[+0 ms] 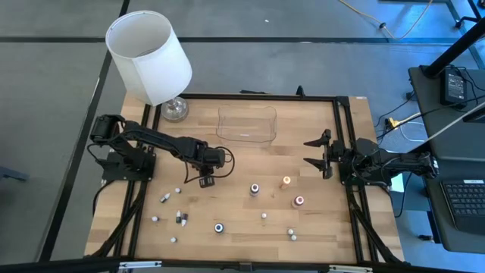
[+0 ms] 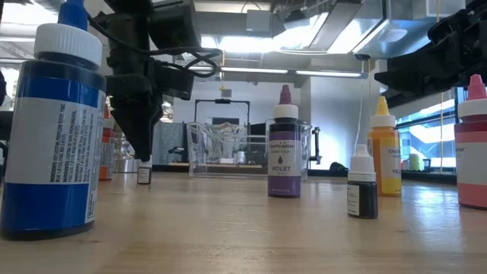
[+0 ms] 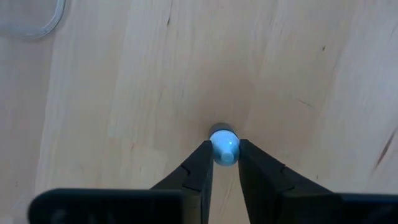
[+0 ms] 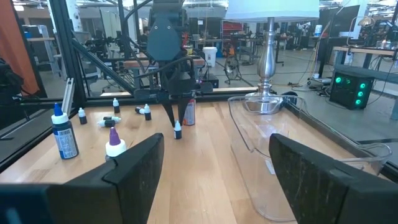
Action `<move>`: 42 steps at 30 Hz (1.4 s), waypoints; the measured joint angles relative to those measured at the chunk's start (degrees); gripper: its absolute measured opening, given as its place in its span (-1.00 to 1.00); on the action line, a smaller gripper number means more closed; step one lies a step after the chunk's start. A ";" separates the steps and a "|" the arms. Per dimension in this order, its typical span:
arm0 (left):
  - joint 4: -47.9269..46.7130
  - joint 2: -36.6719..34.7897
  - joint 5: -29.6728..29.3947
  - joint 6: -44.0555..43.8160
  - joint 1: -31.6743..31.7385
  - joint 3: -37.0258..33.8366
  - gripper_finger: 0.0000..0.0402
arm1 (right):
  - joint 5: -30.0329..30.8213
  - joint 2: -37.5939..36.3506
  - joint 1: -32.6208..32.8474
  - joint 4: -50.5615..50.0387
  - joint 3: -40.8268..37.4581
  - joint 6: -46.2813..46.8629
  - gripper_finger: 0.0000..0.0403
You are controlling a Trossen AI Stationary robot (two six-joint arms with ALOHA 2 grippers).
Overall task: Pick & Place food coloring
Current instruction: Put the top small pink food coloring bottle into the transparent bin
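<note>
pinching tiny white-capped bottle upright | left fingers clamped on it | right fingers apart

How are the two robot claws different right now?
The left gripper is shut on a small bottle with a pale cap standing on the table; the right gripper is open and holds nothing. The left one reaches out over the table among the bottles; the right one waits at the table's right edge. Both have two dark fingers.
</note>
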 joint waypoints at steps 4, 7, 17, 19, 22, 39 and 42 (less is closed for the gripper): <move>0.02 -0.04 1.21 1.65 0.00 0.00 -0.71 | 0.00 0.00 -0.01 0.00 -0.01 -0.01 0.45; 0.02 -0.04 1.14 1.69 0.00 0.02 -0.71 | -0.01 0.00 0.01 0.00 0.00 0.00 0.45; 0.25 -0.02 -6.48 7.10 0.12 11.57 -0.71 | 0.00 0.00 0.01 0.00 0.00 -0.20 0.45; 0.48 -0.02 -10.09 9.28 0.51 15.01 -0.72 | 0.00 0.00 -0.01 0.00 -0.01 -0.20 0.45; 2.15 -0.03 -16.44 10.14 1.83 18.96 -0.72 | 0.00 0.00 0.01 0.00 -0.01 -0.20 0.45; 6.40 9.39 -10.27 2.60 16.36 20.94 -0.72 | 0.00 0.00 0.00 0.02 -0.01 -0.19 0.45; 6.40 11.94 -8.25 1.48 17.31 20.94 -0.72 | 0.00 0.00 0.01 0.02 -0.01 -0.25 0.45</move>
